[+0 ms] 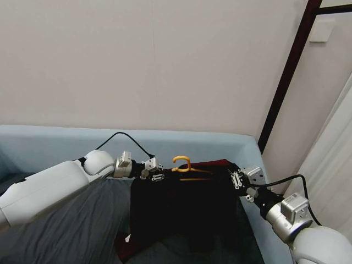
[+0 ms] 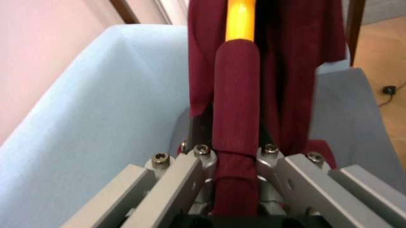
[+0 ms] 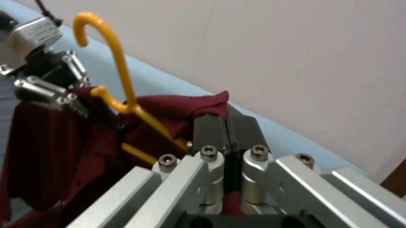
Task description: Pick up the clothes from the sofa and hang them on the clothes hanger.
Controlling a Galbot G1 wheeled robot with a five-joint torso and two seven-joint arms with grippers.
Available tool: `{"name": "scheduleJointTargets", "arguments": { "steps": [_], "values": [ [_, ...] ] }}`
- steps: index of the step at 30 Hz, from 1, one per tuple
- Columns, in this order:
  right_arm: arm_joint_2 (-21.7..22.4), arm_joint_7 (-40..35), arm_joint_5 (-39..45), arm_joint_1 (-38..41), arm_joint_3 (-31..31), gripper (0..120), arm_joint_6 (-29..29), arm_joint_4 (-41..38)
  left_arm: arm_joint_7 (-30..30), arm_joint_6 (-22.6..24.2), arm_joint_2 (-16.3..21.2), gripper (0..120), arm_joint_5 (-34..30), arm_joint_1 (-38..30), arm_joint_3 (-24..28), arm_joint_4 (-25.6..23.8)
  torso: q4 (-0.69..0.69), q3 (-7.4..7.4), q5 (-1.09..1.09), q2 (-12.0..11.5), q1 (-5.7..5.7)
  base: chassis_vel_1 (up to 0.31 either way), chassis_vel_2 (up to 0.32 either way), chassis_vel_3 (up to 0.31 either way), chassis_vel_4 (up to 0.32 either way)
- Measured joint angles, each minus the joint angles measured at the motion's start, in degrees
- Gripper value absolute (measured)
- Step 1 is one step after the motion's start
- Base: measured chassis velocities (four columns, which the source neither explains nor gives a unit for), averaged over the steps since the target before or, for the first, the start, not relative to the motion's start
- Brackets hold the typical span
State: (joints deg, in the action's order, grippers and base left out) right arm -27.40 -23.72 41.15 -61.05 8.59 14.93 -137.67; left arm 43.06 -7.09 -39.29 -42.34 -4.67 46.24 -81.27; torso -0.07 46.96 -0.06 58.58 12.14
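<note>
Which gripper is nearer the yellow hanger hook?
Left. The left gripper clamps the garment just beside the hanger hook; the right gripper grips it farther off, opposite side.

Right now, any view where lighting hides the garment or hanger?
Head view: garment shadowed, nearly black, folds lost; hanger hook reads. Left wrist view: evenly lit, maroon garment clear in left gripper. Right wrist view: hanger bright against wall past right gripper, no glare.
</note>
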Motion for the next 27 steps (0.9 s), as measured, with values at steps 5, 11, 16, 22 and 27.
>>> {"name": "scheduleJointTargets", "arguments": {
  "steps": [5, 11, 16, 22, 27],
  "values": [
    [-0.9, 1.6, -1.5, -0.5, -1.5, 0, -1.1, -0.5, -0.1, 0.5, -0.1, 3, -2.4, -1.9, -0.2, 0.9, 0.0, 0.0, 0.0, 0.0, 0.0, 0.0, 0.0, 0.0, 0.0],
    [-0.9, 5.0, -3.5, -0.4, -1.9, 0, -4.0, -0.5, 1.1, 1.3, -0.7, 3, -8.1, -8.0, 2.7, 1.8, -0.01, 0.0, 0.01, 0.0, 0.0, 0.0, 0.0, 0.0, 0.0],
    [0.0, 7.6, -4.8, 0.6, -1.6, 0, -6.6, -0.4, 7.8, 1.3, -1.8, 3, -13.9, -16.5, 7.9, 4.6, 0.0, 0.0, 0.02, 0.0, 0.0, 0.0, 0.0, 0.0, 0.0],
    [0.8, 9.0, -5.5, 0.8, -1.5, 0, -7.8, -1.0, 14.1, 1.2, -4.1, 3, -16.0, -25.1, 13.6, 8.4, 0.0, 0.0, 0.02, 0.0, 0.0, 0.0, 0.0, 0.0, 0.0],
    [2.0, 10.0, -7.2, 1.1, -1.0, 0, -8.5, -1.2, 15.7, 1.2, -6.4, 3, -17.2, -30.6, 16.3, 10.7, -0.01, 0.0, 0.02, 0.0, 0.0, 0.0, 0.0, 0.0, 0.0]
  ]
}}
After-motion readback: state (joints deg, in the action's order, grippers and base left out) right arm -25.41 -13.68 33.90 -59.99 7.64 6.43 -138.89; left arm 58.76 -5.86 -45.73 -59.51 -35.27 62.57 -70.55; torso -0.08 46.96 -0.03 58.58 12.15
